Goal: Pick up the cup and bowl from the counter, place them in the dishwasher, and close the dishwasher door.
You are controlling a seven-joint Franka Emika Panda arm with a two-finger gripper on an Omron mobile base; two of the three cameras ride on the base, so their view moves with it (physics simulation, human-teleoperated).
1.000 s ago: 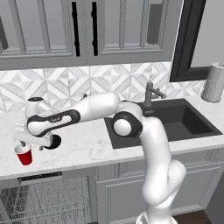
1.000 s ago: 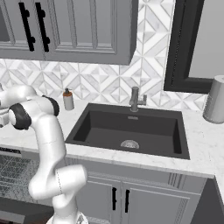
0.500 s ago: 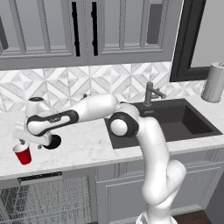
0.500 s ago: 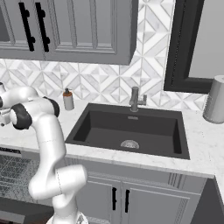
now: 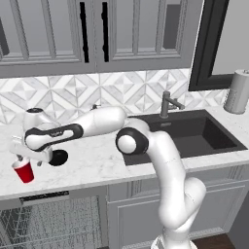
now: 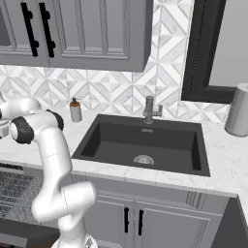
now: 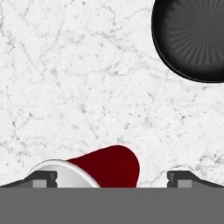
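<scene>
The red cup (image 5: 24, 171) leans to the left on the white marble counter (image 5: 92, 165) near its front left edge. My gripper (image 5: 20, 160) hovers just over it, open. In the hand view the cup (image 7: 107, 166) lies between the spread fingertips (image 7: 43, 177), nearer the left one, which pushes against it. The black bowl (image 5: 58, 157) sits on the counter just right of the cup, and shows at the hand view's top right as the bowl (image 7: 192, 39). Below the counter the dishwasher (image 5: 48, 221) stands open with its wire racks showing. The dishwasher door (image 6: 19, 231) hangs lowered under the rack.
A dark sink (image 6: 143, 140) with a faucet (image 6: 149, 109) lies to the right. A soap dispenser (image 6: 75, 110) stands against the backsplash, and a paper towel roll (image 6: 238, 109) at the far right. Grey cabinets hang above the counter.
My gripper has drifted a little to the left over the cup, jaws still spread. The cup has tipped and shifted to the left; the bowl stays where it was.
</scene>
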